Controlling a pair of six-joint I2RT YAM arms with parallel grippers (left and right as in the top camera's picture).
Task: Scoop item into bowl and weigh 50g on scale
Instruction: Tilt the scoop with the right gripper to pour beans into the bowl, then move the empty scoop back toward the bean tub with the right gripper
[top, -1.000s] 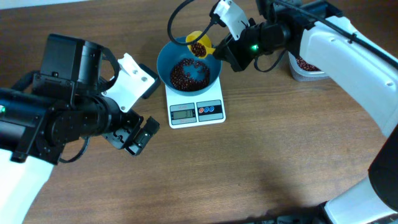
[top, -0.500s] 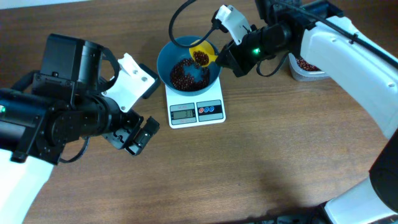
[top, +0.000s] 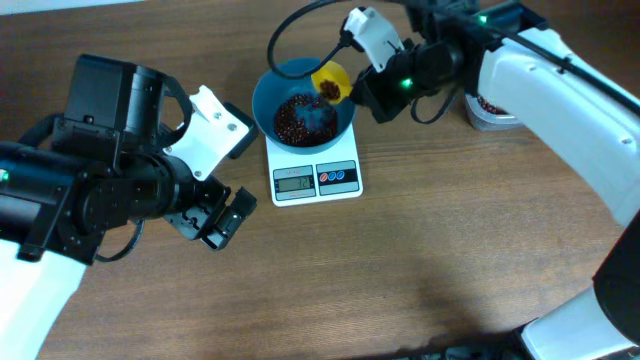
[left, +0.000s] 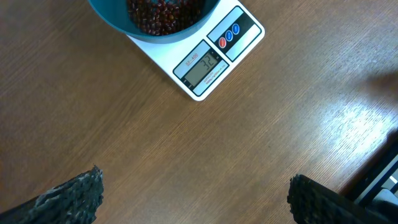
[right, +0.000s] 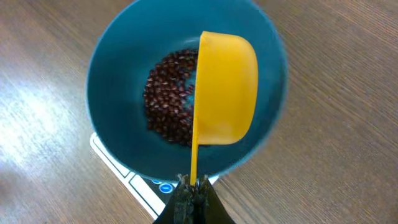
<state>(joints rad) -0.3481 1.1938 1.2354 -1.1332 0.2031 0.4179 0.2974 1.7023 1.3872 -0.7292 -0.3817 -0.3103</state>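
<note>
Our right gripper (right: 189, 198) is clamped tight on the handle of the yellow scoop (right: 227, 87), which is tipped sideways just ahead of its fingers, over the teal bowl (right: 109, 68). The beans (right: 165, 99) lie heaped in that bowl, which sits on the scale (left: 214, 59). Our left gripper (left: 193, 202) gapes wide and empty, the scale well ahead of it. We judge the weighing part not yet done: the display seems short of fifty, so more beans are needed
</note>
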